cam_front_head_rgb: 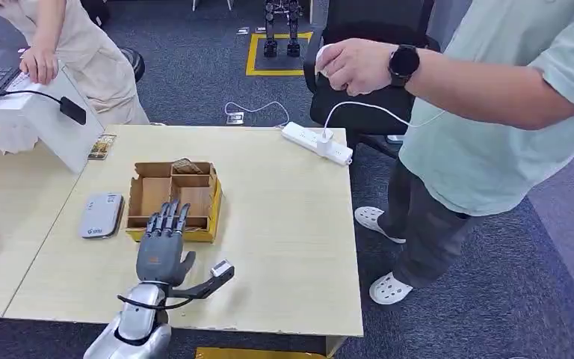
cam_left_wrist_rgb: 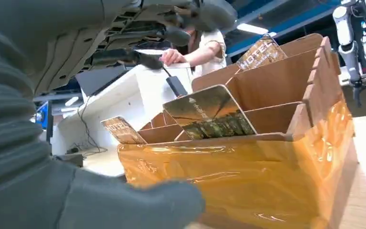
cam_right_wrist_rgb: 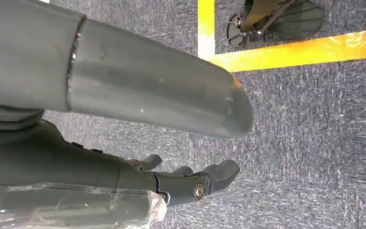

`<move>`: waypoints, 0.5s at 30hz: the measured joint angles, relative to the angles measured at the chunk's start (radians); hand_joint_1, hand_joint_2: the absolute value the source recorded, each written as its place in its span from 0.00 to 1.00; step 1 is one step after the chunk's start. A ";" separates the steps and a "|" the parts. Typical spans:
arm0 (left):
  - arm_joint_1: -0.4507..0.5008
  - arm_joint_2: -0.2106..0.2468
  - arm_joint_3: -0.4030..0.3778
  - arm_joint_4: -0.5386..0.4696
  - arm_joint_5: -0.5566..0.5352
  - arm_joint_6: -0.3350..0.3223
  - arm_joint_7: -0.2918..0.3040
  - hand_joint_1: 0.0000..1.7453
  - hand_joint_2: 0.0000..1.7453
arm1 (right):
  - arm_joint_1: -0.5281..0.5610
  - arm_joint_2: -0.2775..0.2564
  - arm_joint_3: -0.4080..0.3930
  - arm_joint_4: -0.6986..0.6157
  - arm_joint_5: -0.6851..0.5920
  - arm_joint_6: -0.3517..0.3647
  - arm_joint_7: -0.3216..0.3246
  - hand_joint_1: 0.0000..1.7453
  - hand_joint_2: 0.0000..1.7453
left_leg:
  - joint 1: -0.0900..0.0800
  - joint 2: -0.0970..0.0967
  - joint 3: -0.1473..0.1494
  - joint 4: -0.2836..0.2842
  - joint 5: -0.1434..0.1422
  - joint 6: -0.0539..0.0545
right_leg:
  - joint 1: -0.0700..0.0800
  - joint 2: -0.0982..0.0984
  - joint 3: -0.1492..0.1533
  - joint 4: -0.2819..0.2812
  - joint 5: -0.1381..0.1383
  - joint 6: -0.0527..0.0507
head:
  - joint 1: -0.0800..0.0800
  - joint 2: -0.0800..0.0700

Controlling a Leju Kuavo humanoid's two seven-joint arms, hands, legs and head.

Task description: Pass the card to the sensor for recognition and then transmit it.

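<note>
Head view, from the left: a person (cam_front_head_rgb: pixel 60 37) in beige leans over a white stand (cam_front_head_rgb: pixel 45 123) at the far left corner, one hand on it, with a black cable running across its top. On the pale tabletop (cam_front_head_rgb: pixel 291 224) just right of the stand lies a card (cam_front_head_rgb: pixel 102 146). Nearer the robot, a grey-white sensor (cam_front_head_rgb: pixel 102 215) lies flat, just beside a cardboard box (cam_front_head_rgb: pixel 172 200) with dividers and yellow tape on its sides. Another card (cam_front_head_rgb: pixel 185 166) stands tilted in the box's far compartment. The left hand (cam_front_head_rgb: pixel 163 247) hovers at the near edge of the box, its fingers (cam_front_head_rgb: pixel 168 218) straight and close together, reaching over the box's near wall and holding nothing.

Left wrist view shows a card (cam_left_wrist_rgb: pixel 209 113) leaning in a near compartment of the box (cam_left_wrist_rgb: pixel 248 176), apart from the hand's fingers (cam_left_wrist_rgb: pixel 124 57) above it.

Further right on the tabletop, a white power strip (cam_front_head_rgb: pixel 318 142) lies near the far edge. A second person (cam_front_head_rgb: pixel 493 112) in a pale green shirt stands beside the tabletop, holding a white cable.

Right wrist view shows the right hand (cam_right_wrist_rgb: pixel 171 179) hanging over grey carpet, fingers loosely extended and holding nothing.
</note>
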State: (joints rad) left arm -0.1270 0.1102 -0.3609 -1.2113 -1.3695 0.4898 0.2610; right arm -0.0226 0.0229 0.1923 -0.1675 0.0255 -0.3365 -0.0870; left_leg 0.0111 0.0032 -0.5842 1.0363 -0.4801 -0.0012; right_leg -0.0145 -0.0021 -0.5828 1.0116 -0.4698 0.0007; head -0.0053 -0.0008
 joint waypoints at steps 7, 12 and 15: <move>-0.016 -0.013 0.011 0.053 -0.013 0.003 -0.018 0.85 1.00 | 0.000 0.000 0.000 0.000 0.002 0.002 0.000 0.00 0.00 | 0.000 0.000 0.000 0.000 0.000 0.000 | 0.000 0.000 0.000 0.000 0.000 0.000 | 0.000 0.000; -0.022 -0.026 0.012 0.082 -0.010 0.014 -0.018 0.84 1.00 | 0.000 0.000 0.000 0.000 0.002 0.002 0.003 0.00 0.00 | 0.000 0.000 0.000 0.000 0.000 0.000 | 0.000 0.000 0.000 0.000 0.000 0.000 | 0.000 0.000; -0.025 -0.031 0.012 0.090 0.001 0.017 -0.026 0.92 1.00 | 0.000 0.000 0.000 0.000 0.002 0.002 0.004 0.00 0.00 | 0.000 0.000 0.000 0.000 0.000 0.000 | 0.000 0.000 0.000 0.000 0.000 0.000 | 0.000 0.000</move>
State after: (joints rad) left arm -0.1516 0.0793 -0.3490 -1.1211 -1.3684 0.5066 0.2354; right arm -0.0224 0.0232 0.1923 -0.1671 0.0275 -0.3349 -0.0832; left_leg 0.0109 0.0031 -0.5840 1.0363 -0.4802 -0.0010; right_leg -0.0145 -0.0022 -0.5825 1.0116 -0.4698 0.0007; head -0.0053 -0.0008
